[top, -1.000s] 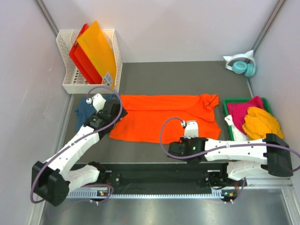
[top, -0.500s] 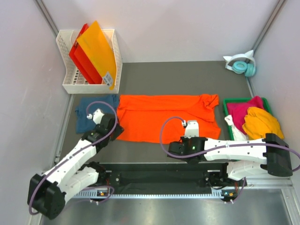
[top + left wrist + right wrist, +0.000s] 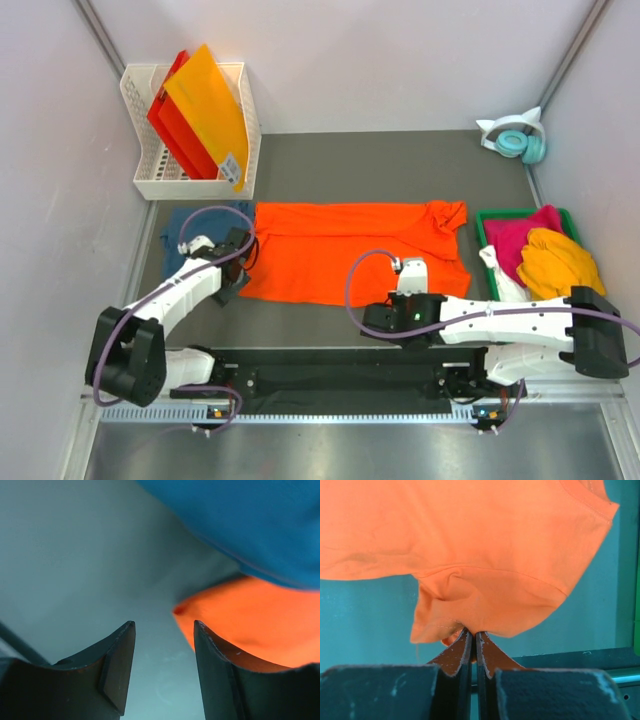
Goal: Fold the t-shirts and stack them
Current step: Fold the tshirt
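A large bright orange t-shirt (image 3: 350,250) lies spread flat across the middle of the dark table. My right gripper (image 3: 408,285) is shut on its near hem, and the right wrist view shows the orange cloth (image 3: 470,540) bunched into the closed gripper (image 3: 473,634). A dark teal-blue t-shirt (image 3: 188,225) lies at the left, touching the orange one. My left gripper (image 3: 240,272) hovers low at the orange shirt's near-left corner. In the left wrist view that gripper (image 3: 164,630) is open on bare table. The orange corner (image 3: 250,625) lies beside the right finger, and the blue shirt (image 3: 250,525) is beyond.
A green bin (image 3: 483,215) at the right holds magenta, yellow-orange and white t-shirts. A white basket (image 3: 140,180) at the back left holds stiff orange and red sheets. Teal headphones (image 3: 515,138) sit at the back right corner. Walls close in both sides.
My left gripper left the orange shirt's left edge, drew back toward me and now sits at the near-left corner with its jaws narrower. The right gripper kept its grip and place.
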